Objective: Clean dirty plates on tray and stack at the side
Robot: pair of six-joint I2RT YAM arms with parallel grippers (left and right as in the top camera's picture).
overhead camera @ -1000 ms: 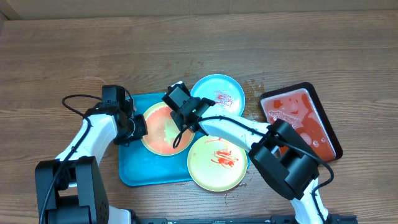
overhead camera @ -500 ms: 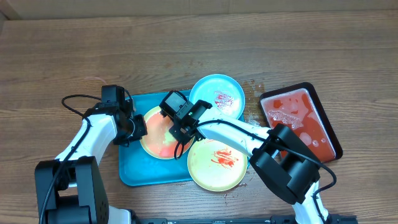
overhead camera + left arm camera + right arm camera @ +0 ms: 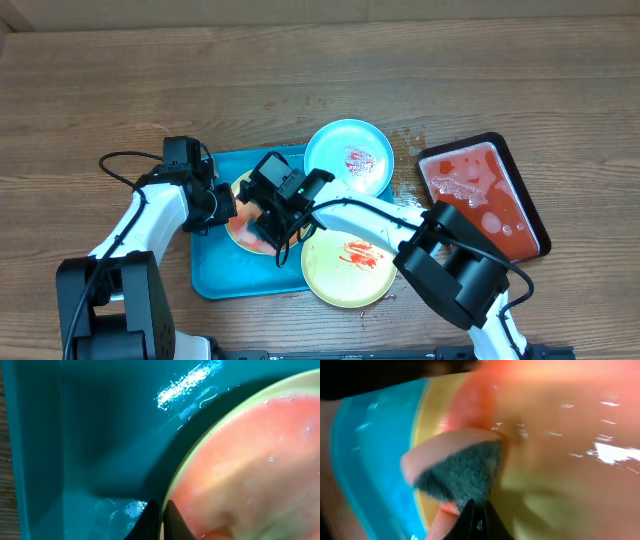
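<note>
A pale yellow plate (image 3: 243,228) smeared red lies on the turquoise tray (image 3: 213,272). My left gripper (image 3: 226,206) is shut on its left rim; in the left wrist view the jaws (image 3: 161,516) pinch the rim of the plate (image 3: 250,460) over the tray (image 3: 75,435). My right gripper (image 3: 263,220) is shut on a dark sponge (image 3: 462,472) pressed on the same plate (image 3: 560,450), with its fingertips low in the right wrist view (image 3: 478,519). A light blue plate (image 3: 348,158) and a second yellow plate (image 3: 348,262), both with red smears, lie at the tray's right.
A black tray of red liquid (image 3: 483,195) stands on the wooden table at the right. Red drops speckle the table between it and the blue plate. The right arm reaches across the second yellow plate.
My right gripper has slid left and down across the held plate with the sponge. The plate has stayed in place. The left gripper has kept its hold.
</note>
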